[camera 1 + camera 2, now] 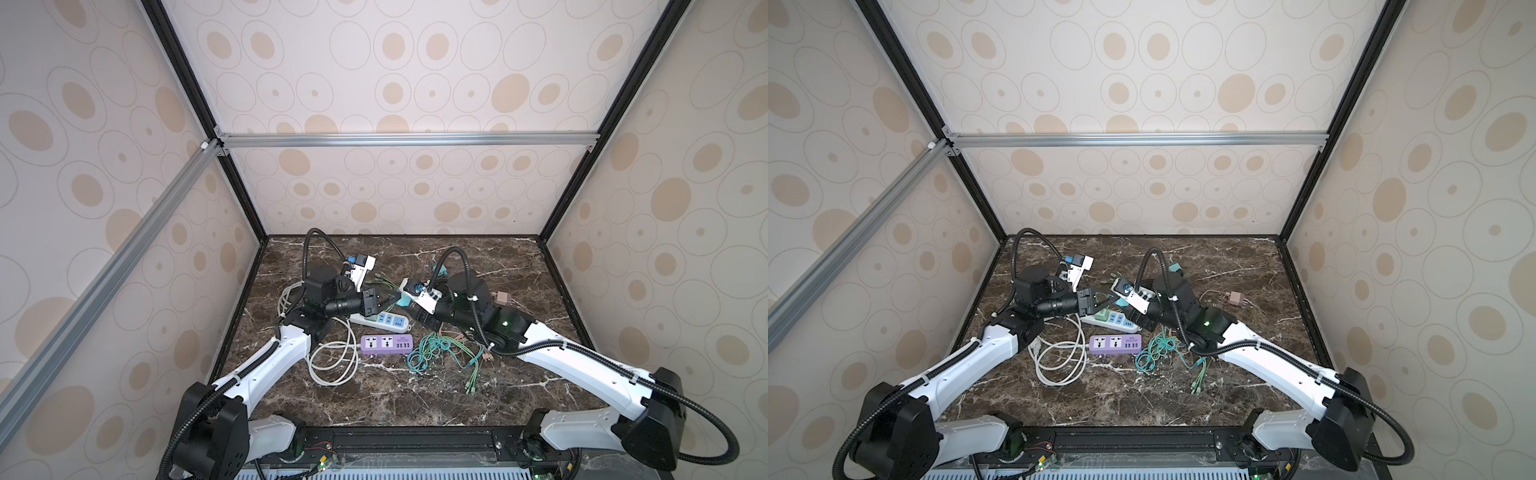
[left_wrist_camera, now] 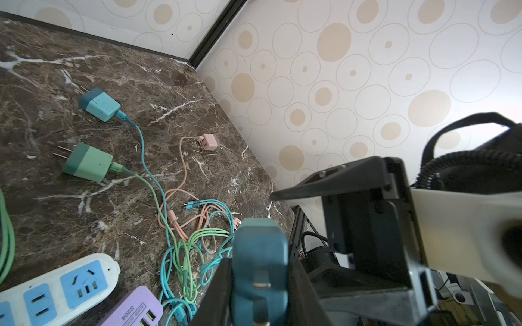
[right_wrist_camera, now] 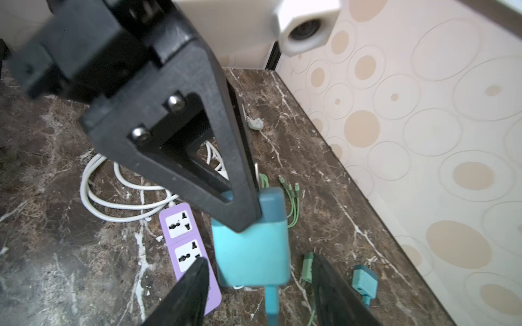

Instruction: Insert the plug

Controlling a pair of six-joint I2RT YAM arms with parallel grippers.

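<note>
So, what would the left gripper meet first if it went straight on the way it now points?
Most likely the right gripper: the left gripper, shut on the teal plug, points straight at it, and the right one's open jaws flank the plug's far end. Depth is unclear.

A two-tone teal block plug [image 3: 251, 248] hovers above the counter [image 1: 415, 399], cable trailing; a lilac socket strip [image 1: 386, 344] lies flat nearby
</note>
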